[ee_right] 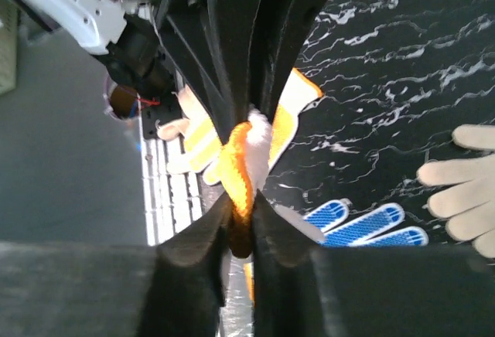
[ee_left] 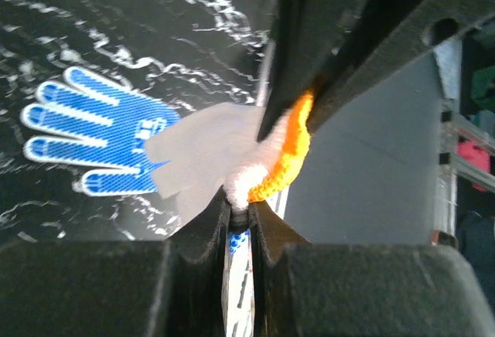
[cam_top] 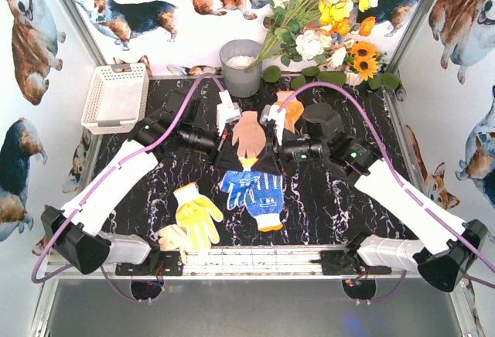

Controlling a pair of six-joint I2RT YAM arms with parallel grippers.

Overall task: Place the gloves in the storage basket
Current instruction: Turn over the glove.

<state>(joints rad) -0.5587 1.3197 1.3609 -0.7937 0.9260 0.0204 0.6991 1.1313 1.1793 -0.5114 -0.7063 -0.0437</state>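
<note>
A white glove with an orange cuff (cam_top: pixel 249 137) hangs above the table's middle, pinched by both grippers. My left gripper (cam_top: pixel 233 148) is shut on its cuff end (ee_left: pixel 241 182). My right gripper (cam_top: pixel 268 150) is shut on the orange cuff (ee_right: pixel 240 168). A blue glove (cam_top: pixel 251 190) lies flat just below them and also shows in the left wrist view (ee_left: pixel 93 140). A yellow glove (cam_top: pixel 197 212) and a pale glove (cam_top: pixel 172 236) lie front left. Another glove (cam_top: pixel 291 111) lies behind the right gripper. The white lattice basket (cam_top: pixel 116 97) stands at the back left and holds no glove that I can see.
A grey metal bucket (cam_top: pixel 241 66) stands at the back centre, with a bunch of flowers (cam_top: pixel 325 20) to its right. A metal rail (cam_top: pixel 255 256) runs along the front edge between the arm bases. Purple cables arch over both arms.
</note>
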